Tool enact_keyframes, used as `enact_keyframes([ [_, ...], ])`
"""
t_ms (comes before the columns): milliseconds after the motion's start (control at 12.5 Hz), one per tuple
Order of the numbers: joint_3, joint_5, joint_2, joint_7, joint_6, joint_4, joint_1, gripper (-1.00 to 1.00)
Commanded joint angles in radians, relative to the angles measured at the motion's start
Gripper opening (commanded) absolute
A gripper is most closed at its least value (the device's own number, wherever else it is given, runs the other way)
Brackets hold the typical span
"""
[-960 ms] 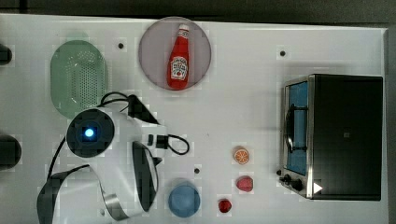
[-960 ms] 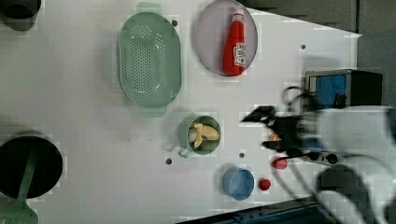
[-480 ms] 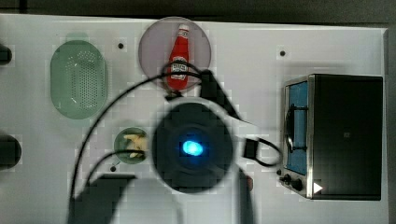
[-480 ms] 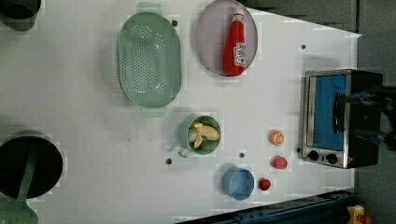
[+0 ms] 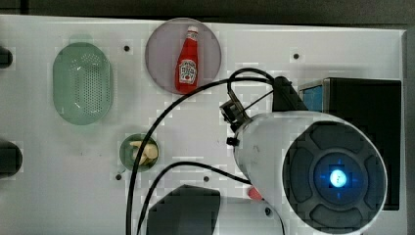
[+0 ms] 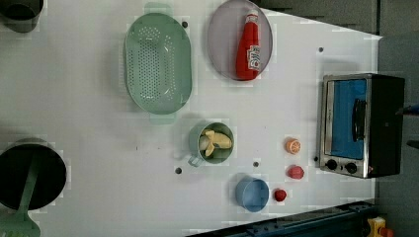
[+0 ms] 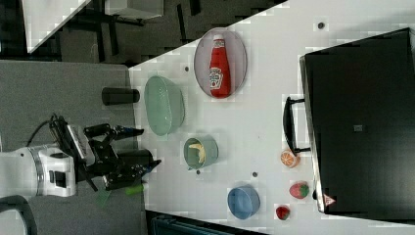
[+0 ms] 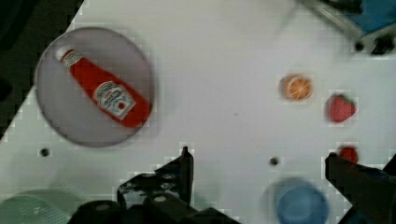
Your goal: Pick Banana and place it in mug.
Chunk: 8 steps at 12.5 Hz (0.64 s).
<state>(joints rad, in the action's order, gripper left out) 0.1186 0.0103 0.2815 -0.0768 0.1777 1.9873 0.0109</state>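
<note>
Fingers (image 7: 139,149) apart; one banana (image 6: 215,141), one mug (image 6: 211,143)

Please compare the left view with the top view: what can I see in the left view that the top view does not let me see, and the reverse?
Left view alone: the blue cup, orange slice and smaller red berry. Top view alone: the robot arm with its black cables, covering that corner. Both share the banana inside the mug, the green basket, the ketchup bottle on its plate, and the toaster oven.
</note>
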Motion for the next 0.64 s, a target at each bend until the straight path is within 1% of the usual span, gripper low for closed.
enact_keyframes([
  [80, 0.015, 0.001, -0.004, 0.063, -0.066, -0.003, 0.018, 1.00],
  [240, 0.011, 0.018, -0.006, 0.063, -0.105, -0.002, 0.018, 1.00],
  [640, 0.010, 0.018, -0.011, 0.063, -0.101, -0.001, 0.018, 1.00],
])
